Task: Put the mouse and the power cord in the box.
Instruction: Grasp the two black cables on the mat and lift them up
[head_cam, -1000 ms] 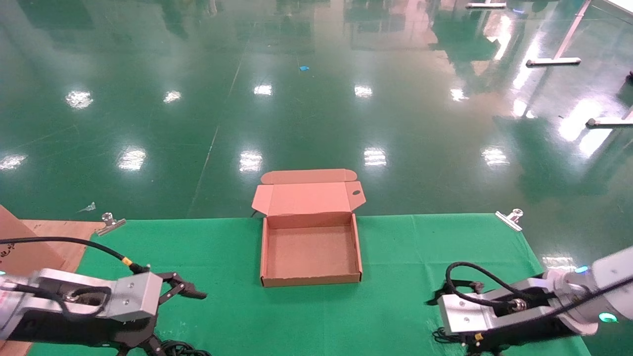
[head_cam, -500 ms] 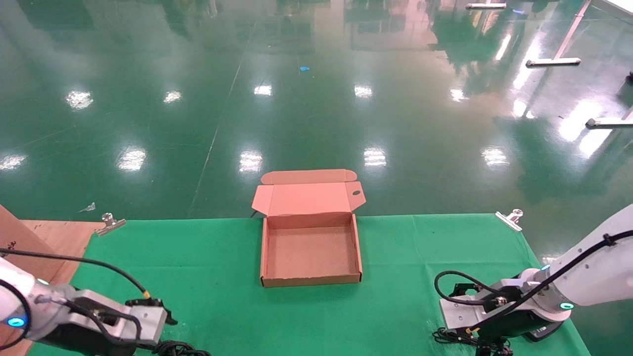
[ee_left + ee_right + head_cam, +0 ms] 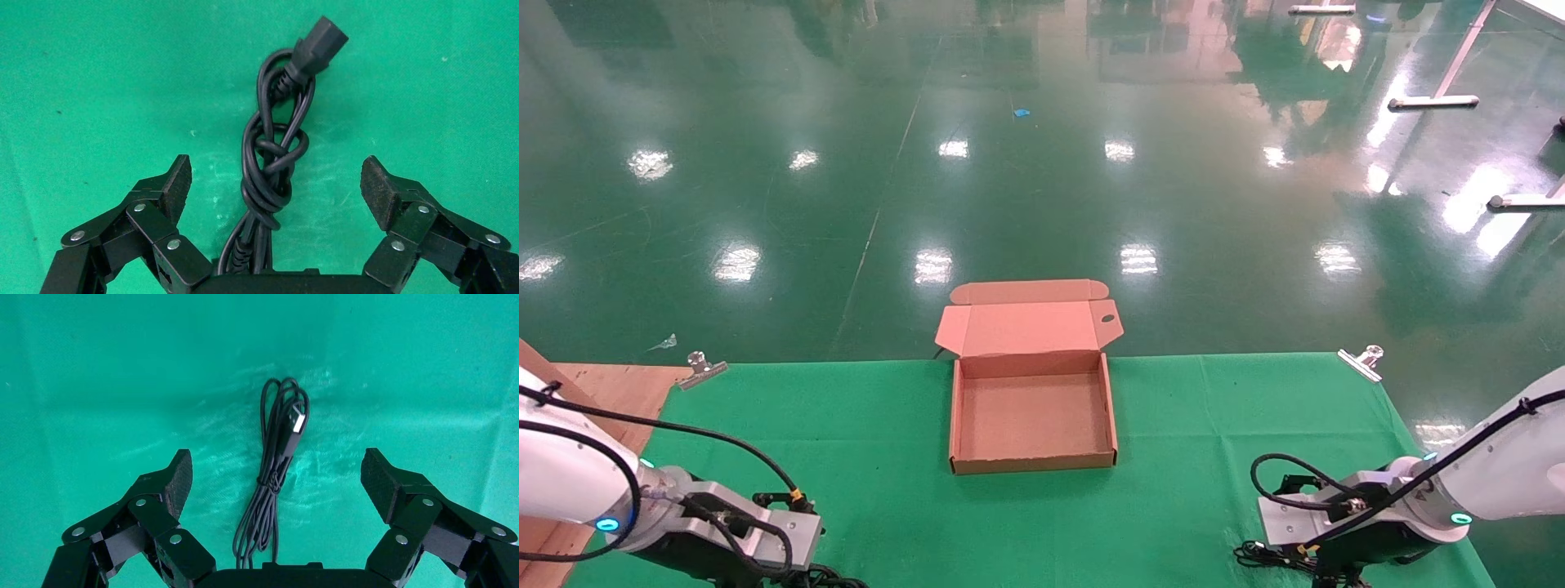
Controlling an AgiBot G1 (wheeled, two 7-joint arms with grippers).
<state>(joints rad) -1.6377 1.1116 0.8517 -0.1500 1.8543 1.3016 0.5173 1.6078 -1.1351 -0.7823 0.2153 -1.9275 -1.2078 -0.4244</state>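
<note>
Head view: box (image 3: pixel 1032 412) open and empty mid-counter (image 3: pixel 1173 506), lid folded back over the far edge; left end effector (image 3: pixel 764 549) low at the near left corner, right end effector (image 3: pixel 1307 535) low at the near right, both well apart from the box; could snag on the near wall during transfer if carried too low. Left wrist view: power cord (image 3: pixel 274 165) knotted in a bundle on the green cloth, plug end away from the wrist; left end effector (image 3: pixel 275 184) spread wide astride it, holding nothing; risk of pinching one loop only, so the rest trails and drags. Right wrist view: thin mouse cable (image 3: pixel 275 471) with USB plug between the wide-open pads (image 3: pixel 179 478) of the right end effector, nothing gripped; mouse body itself hidden; likely to slip if only cable caught.
</note>
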